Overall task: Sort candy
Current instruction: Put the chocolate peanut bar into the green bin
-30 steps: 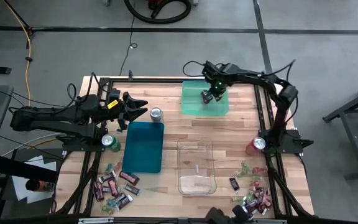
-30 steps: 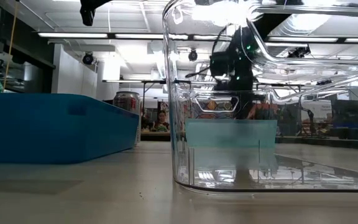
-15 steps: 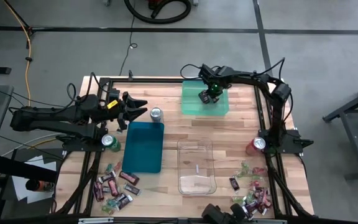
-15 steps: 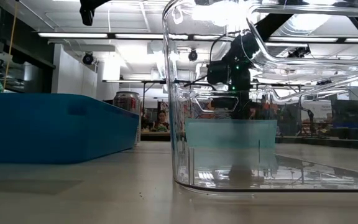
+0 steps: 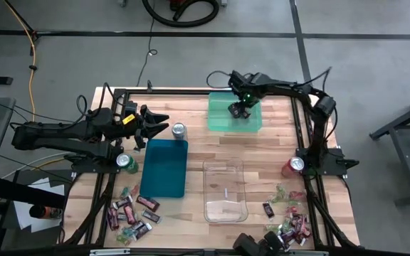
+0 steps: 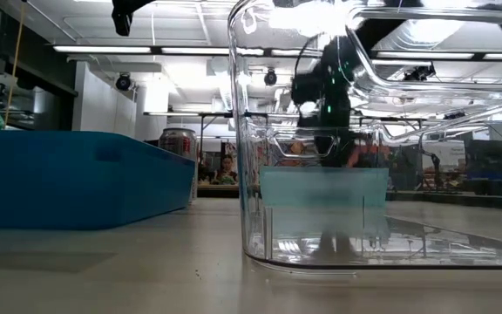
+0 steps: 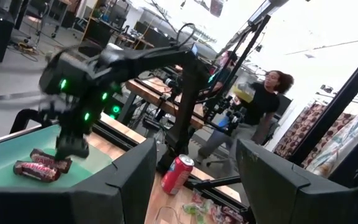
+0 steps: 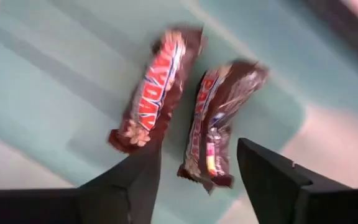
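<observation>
Two dark brown candy bars (image 8: pixel 156 87) (image 8: pixel 219 118) lie side by side, flat on the floor of the green tray (image 5: pixel 223 117) at the table's far side. My right gripper (image 8: pixel 196 162) hangs open just above them and points down; its fingers stand on either side of one bar's end and hold nothing. It also shows in the high view (image 5: pixel 242 110). More candy lies in a pile at the near left (image 5: pixel 130 213) and another at the near right (image 5: pixel 290 220). My left gripper (image 5: pixel 159 126) waits open, raised at the table's left.
A blue tray (image 5: pixel 164 167) and a clear container (image 5: pixel 223 190) stand mid-table. Three cans stand about: a silver one (image 5: pixel 179 130), a green one (image 5: pixel 125 161) and a red one (image 5: pixel 295 165). A person (image 7: pixel 263 99) is in the room beyond the table.
My right gripper has opened over the green tray and let go of a candy bar. The bar now lies in the tray beside the other one. The gripper has stayed over the same spot.
</observation>
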